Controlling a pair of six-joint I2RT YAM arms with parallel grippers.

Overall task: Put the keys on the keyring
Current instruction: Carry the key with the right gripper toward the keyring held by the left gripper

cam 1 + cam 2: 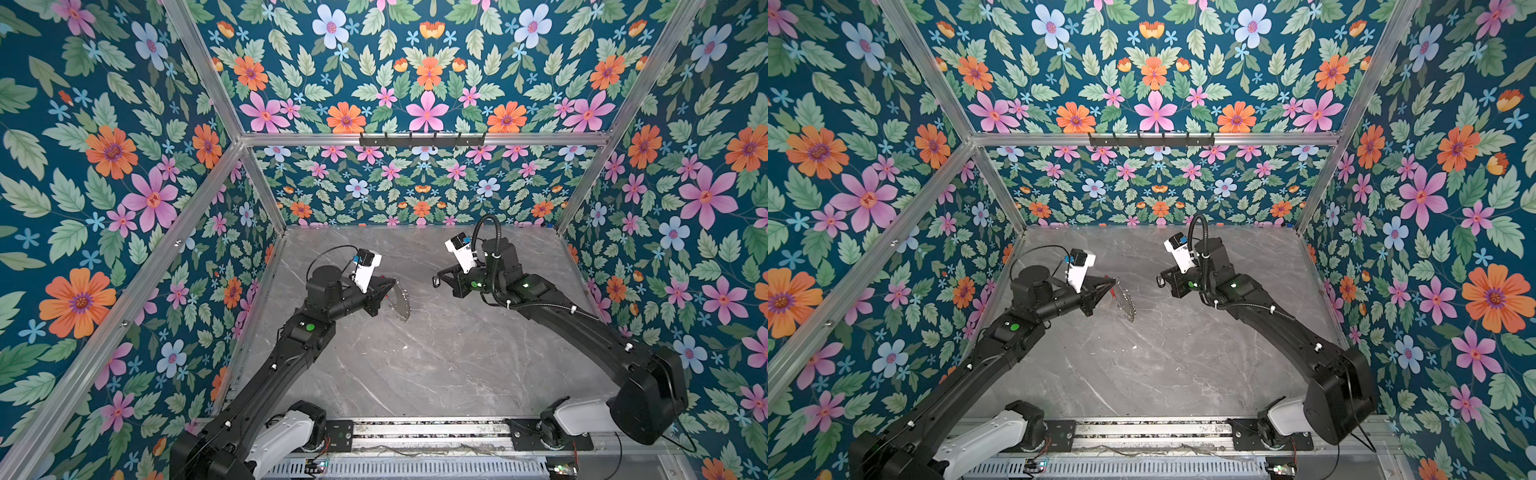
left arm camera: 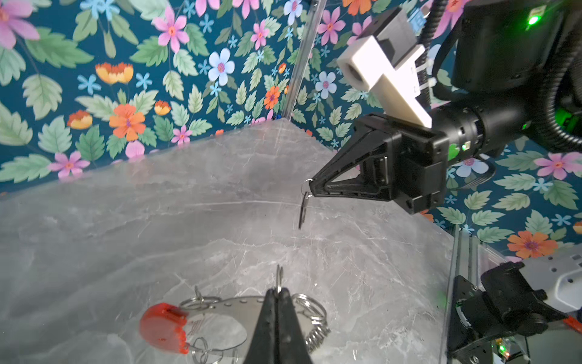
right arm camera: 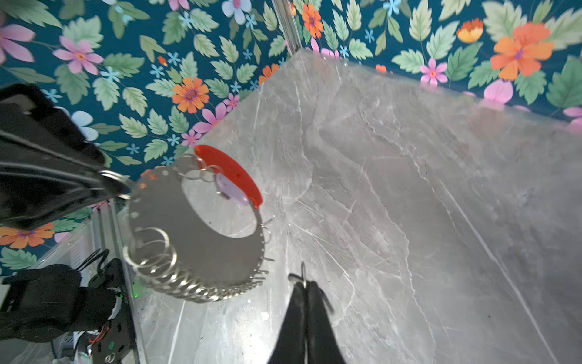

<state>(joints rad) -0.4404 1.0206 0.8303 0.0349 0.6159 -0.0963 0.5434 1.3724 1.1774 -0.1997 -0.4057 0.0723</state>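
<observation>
**Bimanual threading of 2 keys.**

**Handling.** The keyring (image 3: 195, 249) is a flat, stiff metal crescent closed by a red section (image 3: 233, 175). Its rim is strung with many small silver rings (image 3: 157, 261). It looks light, but it will likely swing and turn under a 1-point hold, and the loose rings will shift freely. Bare rim between rings seems the soundest place to take it. The black key (image 2: 303, 211) is a thin, light, rigid tag, probably slick. Its tiny metal ring is the useful hold and leaves the tag to dangle.

**End effectors.** The left gripper (image 2: 277, 291) has its jaws together, clamped at the keyring's rim; whether on the plate or on a small ring there cannot be told. The keyring hangs above the table (image 1: 415, 374), at 5 o'clock of the left fingertips in both top views. The right gripper (image 3: 304, 283) stands at 3 o'clock of the left, apart from it. It is pinched tight on the black key's ring, with the tag hanging free. The lilac key (image 3: 231, 190) appears already hung by the red section.
</observation>
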